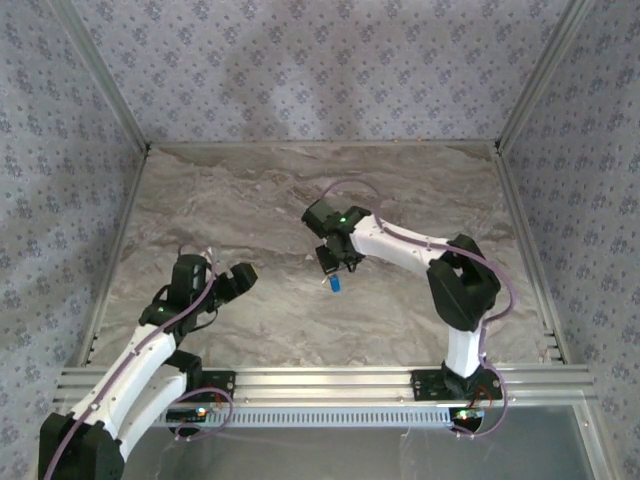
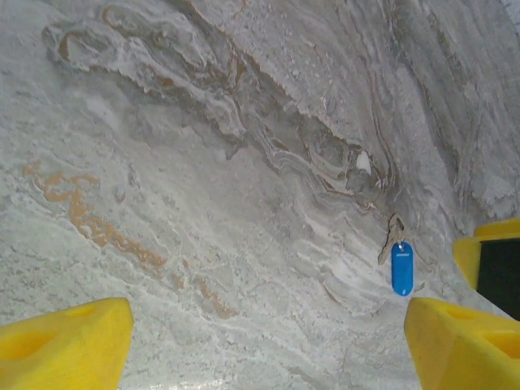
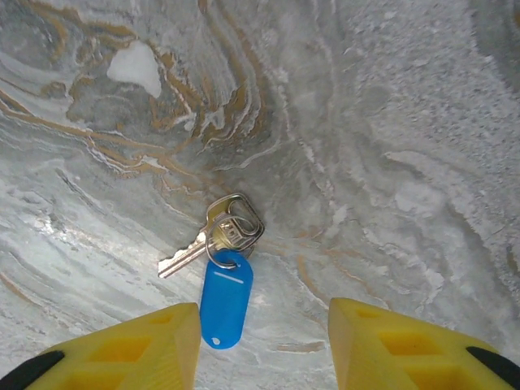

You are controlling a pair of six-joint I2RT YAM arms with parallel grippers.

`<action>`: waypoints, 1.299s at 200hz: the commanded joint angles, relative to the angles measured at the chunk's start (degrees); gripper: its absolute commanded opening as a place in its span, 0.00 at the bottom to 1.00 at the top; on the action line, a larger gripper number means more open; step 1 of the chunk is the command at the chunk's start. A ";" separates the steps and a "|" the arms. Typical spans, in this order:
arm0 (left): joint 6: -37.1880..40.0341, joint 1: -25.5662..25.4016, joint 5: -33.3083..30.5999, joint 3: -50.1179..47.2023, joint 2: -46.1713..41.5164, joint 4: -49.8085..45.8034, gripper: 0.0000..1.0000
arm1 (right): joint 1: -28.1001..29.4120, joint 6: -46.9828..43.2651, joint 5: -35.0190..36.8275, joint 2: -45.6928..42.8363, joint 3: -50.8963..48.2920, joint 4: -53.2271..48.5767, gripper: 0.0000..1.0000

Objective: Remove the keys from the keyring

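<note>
Right gripper [image 3: 264, 309]: jaws apart above keys [image 3: 221, 244], nothing clamped | left gripper [image 2: 268, 307]: wide apart, empty

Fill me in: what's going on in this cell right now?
Two arms are set to take keys off a keyring. The keys lie flat on the marbled table, joined to their blue tag. The right gripper hangs just over them with its jaws apart, the tag beside one finger and nothing gripped yet. The left gripper is open and off to the side, facing the bunch.
</note>
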 commanded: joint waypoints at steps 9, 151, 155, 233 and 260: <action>-0.60 -1.31 2.54 -1.66 -1.58 1.61 0.86 | 1.06 1.51 1.88 3.60 4.47 -5.60 0.46; -0.45 -4.09 4.20 -2.56 -5.15 3.20 0.85 | 0.65 2.47 -2.70 11.69 8.69 -5.17 0.39; -0.47 -4.09 4.05 -2.54 -5.24 3.08 0.85 | 0.66 2.47 -2.56 11.79 8.63 -5.17 0.39; -0.68 -4.09 3.75 -2.77 -5.77 2.37 0.86 | -0.22 2.55 -2.25 11.67 8.00 -5.37 0.25; -0.77 -4.07 3.54 -2.93 -6.17 2.10 0.86 | -0.66 2.57 -1.81 10.68 7.47 -5.22 0.21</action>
